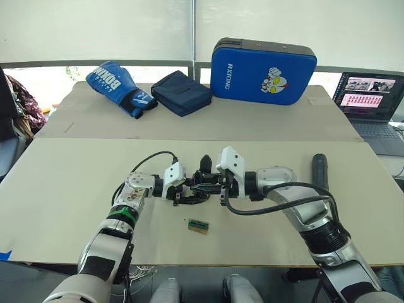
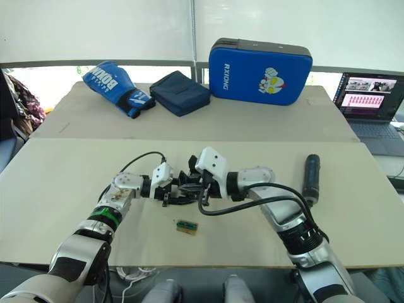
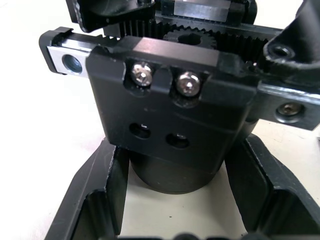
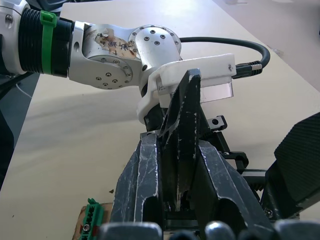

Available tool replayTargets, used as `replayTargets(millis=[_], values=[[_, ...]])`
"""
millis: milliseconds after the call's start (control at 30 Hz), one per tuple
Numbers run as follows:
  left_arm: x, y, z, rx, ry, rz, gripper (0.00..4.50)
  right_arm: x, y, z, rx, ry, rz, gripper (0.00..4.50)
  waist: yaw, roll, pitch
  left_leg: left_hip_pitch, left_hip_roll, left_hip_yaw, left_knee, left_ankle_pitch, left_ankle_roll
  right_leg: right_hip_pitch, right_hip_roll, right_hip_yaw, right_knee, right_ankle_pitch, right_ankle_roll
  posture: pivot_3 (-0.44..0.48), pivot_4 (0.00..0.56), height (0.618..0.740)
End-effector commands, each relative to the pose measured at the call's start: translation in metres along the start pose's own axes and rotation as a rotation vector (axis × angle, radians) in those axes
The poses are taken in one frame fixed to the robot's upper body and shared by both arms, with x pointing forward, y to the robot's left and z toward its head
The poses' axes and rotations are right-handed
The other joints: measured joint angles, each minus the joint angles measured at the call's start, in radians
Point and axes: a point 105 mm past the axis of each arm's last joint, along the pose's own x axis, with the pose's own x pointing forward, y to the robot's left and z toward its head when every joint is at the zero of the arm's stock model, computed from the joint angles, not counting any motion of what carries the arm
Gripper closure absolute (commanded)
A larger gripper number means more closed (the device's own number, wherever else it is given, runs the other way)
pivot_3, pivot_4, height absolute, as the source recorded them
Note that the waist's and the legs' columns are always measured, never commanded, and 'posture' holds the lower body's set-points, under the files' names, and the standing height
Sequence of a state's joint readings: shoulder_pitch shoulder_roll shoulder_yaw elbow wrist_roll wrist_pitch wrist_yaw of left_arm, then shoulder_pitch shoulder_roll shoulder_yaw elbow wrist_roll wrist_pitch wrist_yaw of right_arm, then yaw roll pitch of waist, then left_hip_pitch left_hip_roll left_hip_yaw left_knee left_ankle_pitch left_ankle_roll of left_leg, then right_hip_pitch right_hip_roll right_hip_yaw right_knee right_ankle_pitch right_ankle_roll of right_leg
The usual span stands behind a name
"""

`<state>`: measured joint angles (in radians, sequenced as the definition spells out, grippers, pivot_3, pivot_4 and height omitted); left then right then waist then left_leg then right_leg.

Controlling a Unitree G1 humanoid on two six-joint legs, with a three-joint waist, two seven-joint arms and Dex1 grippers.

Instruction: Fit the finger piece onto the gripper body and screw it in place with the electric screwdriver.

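Observation:
The gripper body stands at the table's middle, a pointed black finger rising from it. My left gripper comes in from the left, its fingers closed around the body's round base; two screws and two empty holes show on the body's face. From the right, my right gripper is shut on the finger piece, a flat black tapered piece clamped upright between its fingers, right at the body. The electric screwdriver lies on the table to the right, away from both grippers.
A small green-and-tan block lies just in front of the grippers. On the rear table sit a blue boxing glove, a dark blue pouch and a blue strike pad. A laptop stands at the far right.

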<state>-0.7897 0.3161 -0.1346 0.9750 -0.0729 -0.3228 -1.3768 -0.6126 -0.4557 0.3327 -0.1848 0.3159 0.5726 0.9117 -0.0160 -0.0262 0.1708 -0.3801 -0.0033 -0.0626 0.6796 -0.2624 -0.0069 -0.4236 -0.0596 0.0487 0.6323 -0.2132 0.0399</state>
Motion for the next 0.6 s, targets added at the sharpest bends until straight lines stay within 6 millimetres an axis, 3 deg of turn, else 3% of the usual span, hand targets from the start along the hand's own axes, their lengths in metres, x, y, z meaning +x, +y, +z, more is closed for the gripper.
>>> replayTargets(millis=[33, 367, 600], values=[[-0.002, -0.005, -0.011, -0.025, 0.041, -0.013, 2.21, -0.007, -0.008, -0.01, -0.005, 0.073, -0.028, 4.09, 0.0, 0.0, 0.0, 0.0, 0.0, 0.0, 0.0, 0.0, 0.0, 0.0, 0.0, 0.0, 0.0, 0.0, 0.0, 0.0, 0.15, 0.74], [-0.001, -0.007, -0.012, -0.033, 0.038, -0.011, 2.21, -0.003, -0.004, -0.012, 0.044, 0.099, 0.005, 4.09, -0.001, 0.0, -0.002, 0.001, 0.0, 0.0, 0.0, 0.0, 0.0, 0.001, 0.0, 0.0, 0.0, 0.0, 0.0, 0.0, 0.15, 0.74], [-0.002, -0.007, -0.013, -0.037, 0.04, -0.006, 2.21, -0.005, -0.006, 0.001, 0.003, 0.038, -0.008, 4.09, -0.002, 0.0, -0.003, 0.002, 0.0, 0.0, 0.0, 0.0, 0.0, 0.001, 0.0, 0.0, 0.0, 0.0, 0.0, 0.0, 0.15, 0.74]])
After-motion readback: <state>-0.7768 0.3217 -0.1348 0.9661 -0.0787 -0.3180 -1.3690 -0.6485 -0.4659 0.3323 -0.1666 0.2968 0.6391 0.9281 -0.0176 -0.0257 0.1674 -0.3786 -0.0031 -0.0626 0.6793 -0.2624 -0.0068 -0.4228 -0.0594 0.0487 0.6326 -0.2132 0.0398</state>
